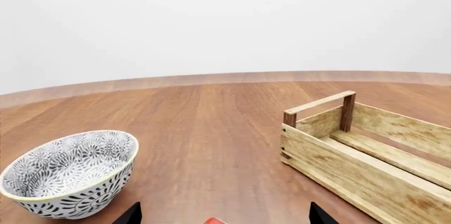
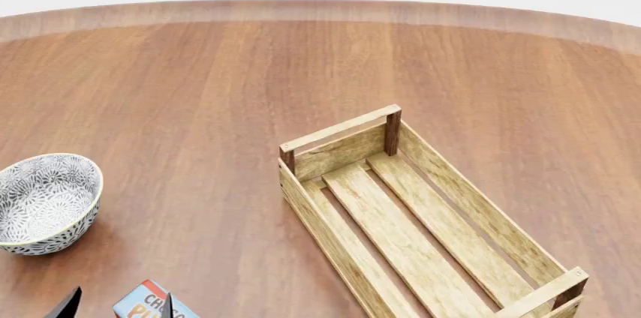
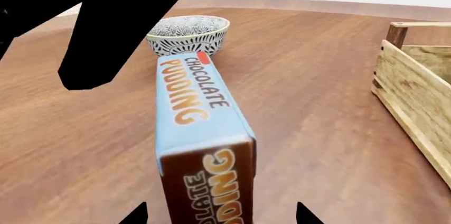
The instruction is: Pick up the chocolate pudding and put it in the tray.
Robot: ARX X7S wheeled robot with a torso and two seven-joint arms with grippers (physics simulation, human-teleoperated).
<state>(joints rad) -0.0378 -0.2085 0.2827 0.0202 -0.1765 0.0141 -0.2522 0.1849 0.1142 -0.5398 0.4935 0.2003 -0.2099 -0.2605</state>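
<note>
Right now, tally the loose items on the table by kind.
Cartons: 1, the chocolate pudding
Bowls: 1, the patterned bowl
Crates: 1, the tray
Total: 3

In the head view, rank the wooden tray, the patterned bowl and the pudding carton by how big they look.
1. Light-wood slatted tray.
2. Grey-white patterned bowl.
3. Blue-edged chocolate pudding carton, though the frame crops it.
</note>
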